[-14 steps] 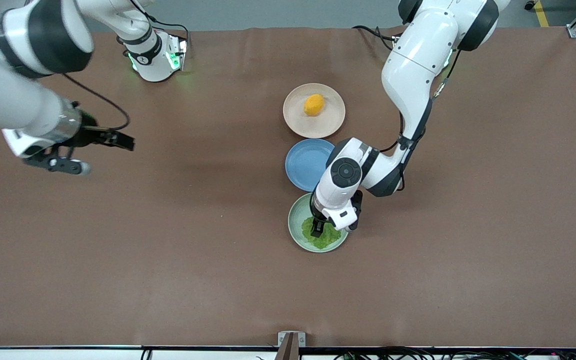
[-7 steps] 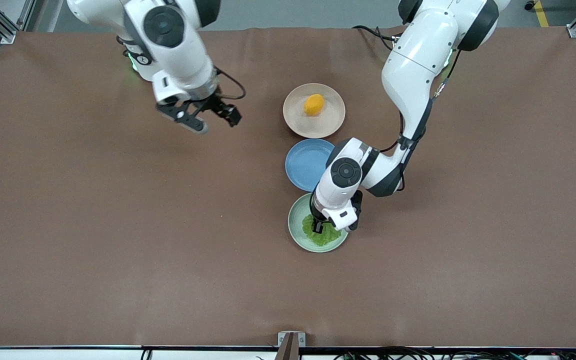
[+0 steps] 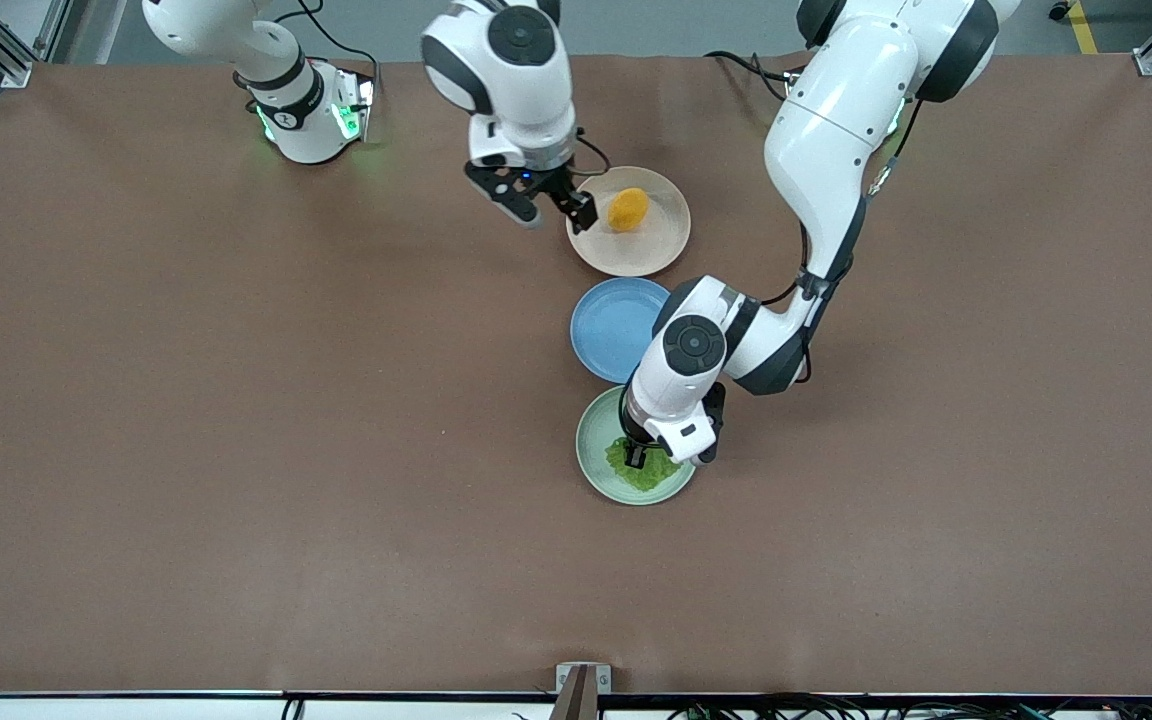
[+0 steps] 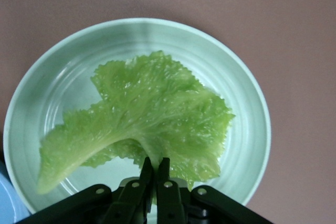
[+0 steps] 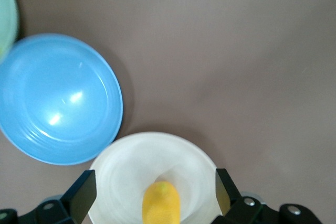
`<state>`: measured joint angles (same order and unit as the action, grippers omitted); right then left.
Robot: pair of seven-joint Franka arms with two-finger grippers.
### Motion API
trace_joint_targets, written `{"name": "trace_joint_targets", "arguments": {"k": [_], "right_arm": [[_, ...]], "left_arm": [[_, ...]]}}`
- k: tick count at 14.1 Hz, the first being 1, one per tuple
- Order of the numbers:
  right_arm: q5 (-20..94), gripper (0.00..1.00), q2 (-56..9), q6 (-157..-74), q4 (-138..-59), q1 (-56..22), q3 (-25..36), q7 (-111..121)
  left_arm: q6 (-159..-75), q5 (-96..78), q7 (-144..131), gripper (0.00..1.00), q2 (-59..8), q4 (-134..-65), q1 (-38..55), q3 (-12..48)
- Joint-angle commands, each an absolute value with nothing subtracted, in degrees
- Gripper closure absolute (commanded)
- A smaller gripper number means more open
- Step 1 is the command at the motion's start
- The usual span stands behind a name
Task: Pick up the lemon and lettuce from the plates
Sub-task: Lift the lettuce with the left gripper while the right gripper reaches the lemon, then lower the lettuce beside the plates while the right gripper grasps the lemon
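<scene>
Front view, item list: lettuce (image 3: 648, 473) lies in the mint green plate (image 3: 596, 470), nearest the camera of three plates in a row; left gripper (image 3: 638, 455) sits at the leaf's 12 o'clock edge, fingers pinched together on the pale stem rib. Blue plate (image 3: 608, 330) lies between. Lemon (image 3: 628, 209) rests on the beige-pink plate (image 3: 641, 255), farthest from the camera; right gripper (image 3: 548, 208) hovers over that plate's rim at the lemon's 9 o'clock, fingers (image 5: 84, 199) spread wide, holding nothing, lemon apart from them.
</scene>
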<state>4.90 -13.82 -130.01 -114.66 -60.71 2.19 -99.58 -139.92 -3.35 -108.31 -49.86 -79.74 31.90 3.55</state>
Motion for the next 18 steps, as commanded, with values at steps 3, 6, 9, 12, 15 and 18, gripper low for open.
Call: {"name": "trace_joint_targets", "arguments": {"k": [3,6,9,12,15,18], "right_arm": [[2.82,0.00,-21.52,-132.89,-110.31,-66.79,3.25,-109.32],[-0.96,0.00,-24.51,-133.94,-108.81,-69.34,3.25,-114.68],[-1.32,0.00,-27.59,-136.67,-108.02,-71.54,3.25,-116.37],[-1.32,0.00,-31.54,-136.93,-104.78,-72.42,3.25,-116.37],[-1.41,0.02,-33.84,-136.93,-102.66,-73.30,3.34,-116.46],[-1.49,0.04,-34.28,-136.93,-102.66,-73.74,3.34,-116.46]], "left_arm": [[-136.59,-6.15,-108.81,0.99,-46.41,-79.45,31.38,3.43],[-129.67,-6.07,-108.20,0.99,-41.33,-79.89,29.72,3.34],[-118.60,-5.28,-104.00,0.99,-34.74,-82.07,26.29,3.34],[-113.12,-5.27,-89.78,0.99,-26.57,-90.31,21.81,3.43],[-114.25,-5.01,-75.45,0.99,-21.11,-100.60,18.29,3.34],[-122.75,-2.03,-69.27,0.99,-16.62,-112.03,15.13,3.43]]}}
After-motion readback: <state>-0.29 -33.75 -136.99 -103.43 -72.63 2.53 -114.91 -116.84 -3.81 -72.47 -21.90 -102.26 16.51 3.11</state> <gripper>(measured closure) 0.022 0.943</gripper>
